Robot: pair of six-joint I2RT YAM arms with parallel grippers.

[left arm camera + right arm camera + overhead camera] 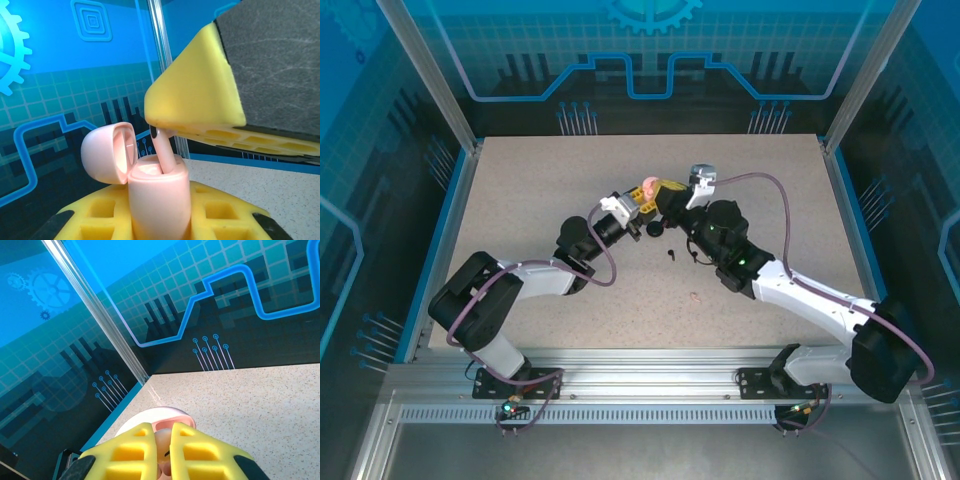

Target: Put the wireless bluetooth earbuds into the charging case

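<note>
My left gripper (638, 203) (160, 212) is shut on a pale pink charging case (646, 188) (159, 200), holding it upright with the lid (107, 152) flipped open. A pale pink earbud (164, 150) (165, 444) stands with its stem down in the case's mouth. My right gripper (667, 197) (162, 440) comes in from the right and is shut on the earbud's head between its yellow fingers (195, 95). In the right wrist view the case's open lid (150, 416) shows just past the fingertips.
A greyish round case (703, 176) stands behind my right gripper. A small black earbud lies on the speckled table (550, 200) in front of the grippers, with a dark piece (655, 228) nearby. A tiny pale pink earbud (694, 296) lies closer to the near edge.
</note>
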